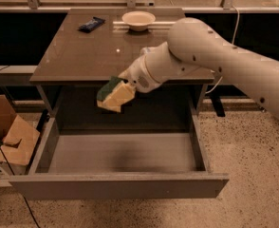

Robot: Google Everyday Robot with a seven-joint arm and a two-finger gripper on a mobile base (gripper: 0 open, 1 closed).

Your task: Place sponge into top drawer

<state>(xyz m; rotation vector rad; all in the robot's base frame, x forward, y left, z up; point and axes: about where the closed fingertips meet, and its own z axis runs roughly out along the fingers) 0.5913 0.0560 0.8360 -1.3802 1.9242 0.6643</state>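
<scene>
The yellow sponge (114, 95) with its dark green scrub layer hangs in the air just past the table's front edge, above the back of the open top drawer (120, 152). My gripper (128, 82) is shut on the sponge's upper right end, with the white arm reaching in from the right. The drawer is pulled fully out, and its grey floor is bare.
On the dark table (82, 56) stand a white bowl (138, 19) at the back and a dark blue packet (91, 24) at the back left. Cardboard boxes (6, 137) sit on the floor at the left.
</scene>
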